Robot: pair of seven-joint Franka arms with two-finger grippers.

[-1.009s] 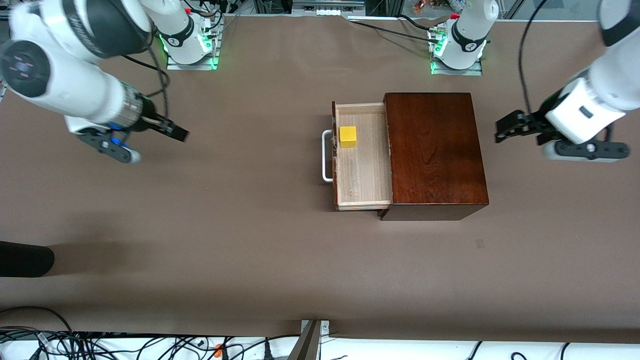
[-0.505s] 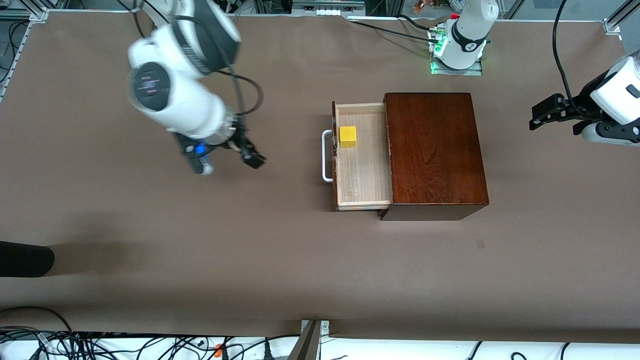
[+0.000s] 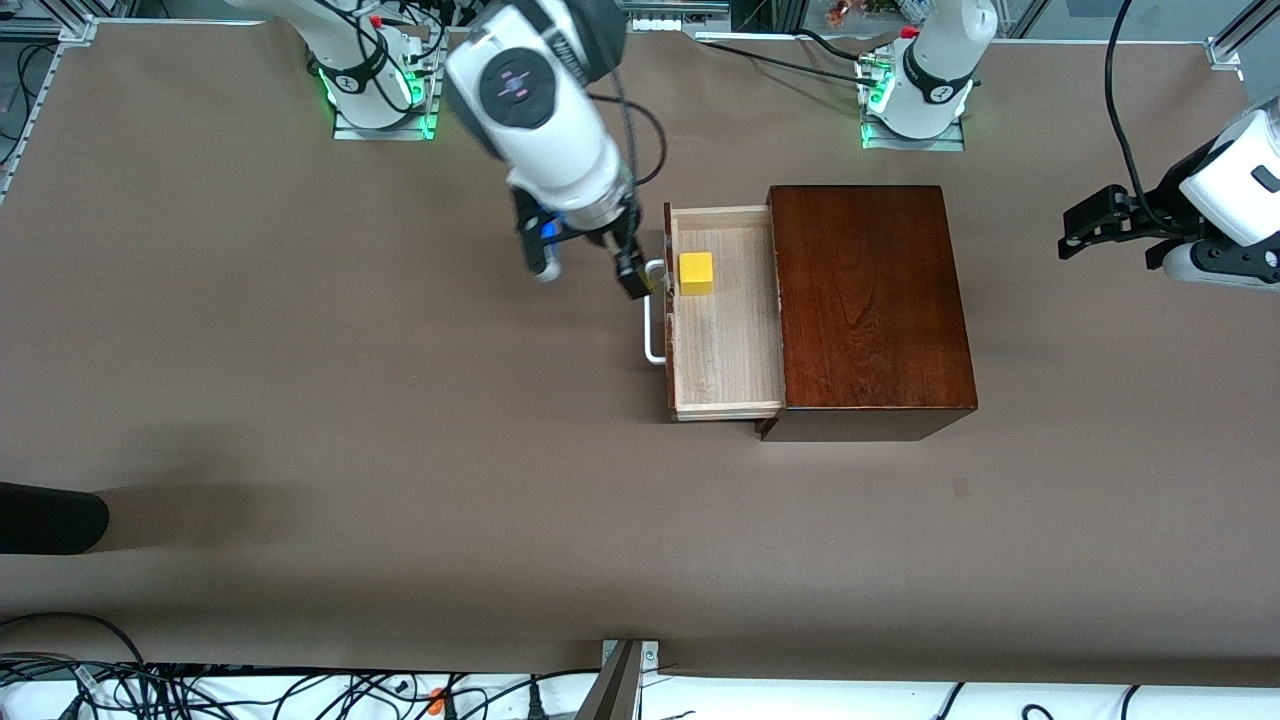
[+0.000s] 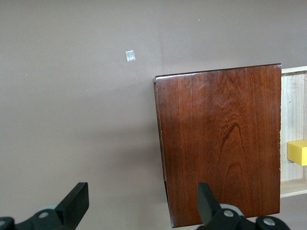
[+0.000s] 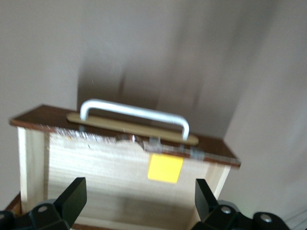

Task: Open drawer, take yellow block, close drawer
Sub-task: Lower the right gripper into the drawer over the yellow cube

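Note:
The drawer (image 3: 728, 345) is pulled out of the dark mahogany box (image 3: 865, 300), with its white handle (image 3: 652, 325) toward the right arm's end. The yellow block (image 3: 696, 273) lies in the tray by the drawer front, at the corner farther from the front camera. My right gripper (image 3: 628, 272) is open over the handle's end beside the block. Its wrist view shows the handle (image 5: 134, 115), the block (image 5: 165, 168) and the open gripper (image 5: 139, 201) empty. My left gripper (image 3: 1080, 232) waits open and empty past the box; its wrist view (image 4: 141, 203) shows the box (image 4: 220, 143) and the block (image 4: 297, 152).
A small tape mark (image 3: 960, 487) sits on the brown table nearer the front camera than the box. A dark object (image 3: 50, 518) pokes in at the table's edge on the right arm's end. Cables (image 3: 200, 690) run along the near edge.
My right arm swung from the right arm's end of the table over to the drawer's handle. My left gripper drew away from the box, then held still. Drawer and block have not moved.

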